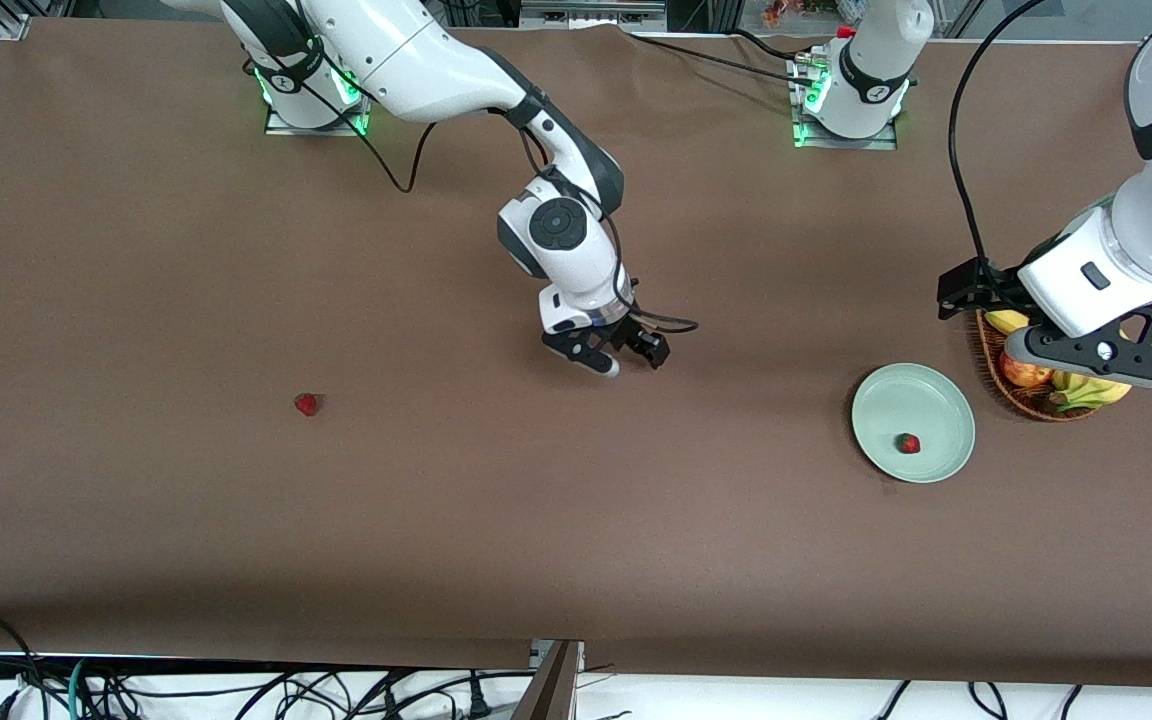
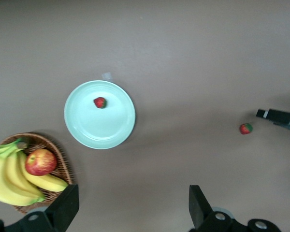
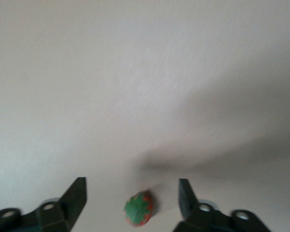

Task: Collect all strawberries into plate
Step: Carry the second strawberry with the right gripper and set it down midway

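My right hand (image 1: 619, 357) hangs over the middle of the brown counter (image 1: 136, 250), well away from every edge. Its two black fingers (image 3: 77, 198) are spread wide, and a small strawberry (image 3: 139, 209) sits between them, loose, with its green leafy top facing my wrist camera. In the front view the hand hides this berry, so I cannot tell if it is on the counter or dropping.

My left hand (image 2: 130, 208) waits high over the wicker basket (image 1: 991, 375) near the left arm's end of the counter. Its fingers are spread wide too and hold nothing.

The plate (image 1: 936, 400) is round, smooth and pale green, just beside the basket. One strawberry (image 1: 908, 443) lies in it already. Another strawberry (image 1: 307, 404) lies alone toward the right arm's end of the counter, well apart from the plate.

I think the berry under my right hand is meant for the left hand to fetch. To do this well, I would lift the right hand straight up and away first, so the fingers do not knock the berry. It is tiny, bumpy and pointed, so it may roll.

The basket is rough and woven and holds yellow bananas (image 2: 9, 174) and a shiny red apple (image 2: 40, 162). I leave those alone.
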Available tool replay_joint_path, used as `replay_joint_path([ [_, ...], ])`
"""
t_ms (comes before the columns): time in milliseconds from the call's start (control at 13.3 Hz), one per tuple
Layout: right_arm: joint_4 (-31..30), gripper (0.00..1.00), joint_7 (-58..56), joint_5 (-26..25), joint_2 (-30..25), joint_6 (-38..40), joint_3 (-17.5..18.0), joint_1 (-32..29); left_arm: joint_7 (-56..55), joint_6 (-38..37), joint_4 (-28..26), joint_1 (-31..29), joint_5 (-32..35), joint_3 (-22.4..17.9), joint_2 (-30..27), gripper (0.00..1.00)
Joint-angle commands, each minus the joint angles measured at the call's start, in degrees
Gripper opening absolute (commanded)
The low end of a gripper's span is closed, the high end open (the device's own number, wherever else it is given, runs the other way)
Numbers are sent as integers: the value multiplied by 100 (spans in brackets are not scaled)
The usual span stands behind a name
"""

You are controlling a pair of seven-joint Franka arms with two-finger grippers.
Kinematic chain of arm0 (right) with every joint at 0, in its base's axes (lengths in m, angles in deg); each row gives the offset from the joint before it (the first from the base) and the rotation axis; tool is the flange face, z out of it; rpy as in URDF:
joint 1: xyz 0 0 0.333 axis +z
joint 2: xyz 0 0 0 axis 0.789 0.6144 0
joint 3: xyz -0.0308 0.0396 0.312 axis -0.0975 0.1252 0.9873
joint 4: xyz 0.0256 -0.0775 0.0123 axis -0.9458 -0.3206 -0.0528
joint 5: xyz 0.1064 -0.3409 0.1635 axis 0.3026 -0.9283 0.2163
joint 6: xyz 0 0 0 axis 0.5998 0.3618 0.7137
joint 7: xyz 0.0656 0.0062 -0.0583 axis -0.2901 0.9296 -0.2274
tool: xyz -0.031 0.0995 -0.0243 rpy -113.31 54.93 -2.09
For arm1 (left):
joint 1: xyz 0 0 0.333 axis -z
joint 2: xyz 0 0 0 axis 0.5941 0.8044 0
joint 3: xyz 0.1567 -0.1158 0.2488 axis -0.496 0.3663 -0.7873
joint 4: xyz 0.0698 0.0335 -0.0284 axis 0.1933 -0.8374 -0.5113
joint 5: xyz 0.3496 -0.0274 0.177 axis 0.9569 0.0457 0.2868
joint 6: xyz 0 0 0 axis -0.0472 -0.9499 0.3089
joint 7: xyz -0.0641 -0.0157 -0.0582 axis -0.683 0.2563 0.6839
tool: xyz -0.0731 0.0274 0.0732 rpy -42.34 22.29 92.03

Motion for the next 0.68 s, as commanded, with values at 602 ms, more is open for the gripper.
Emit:
replay_joint_path([
  [602,-90,99,-5569,32,-1181,3015,-206,-2455,-1374,2305,-2002,1215,-508,281,1086,100],
])
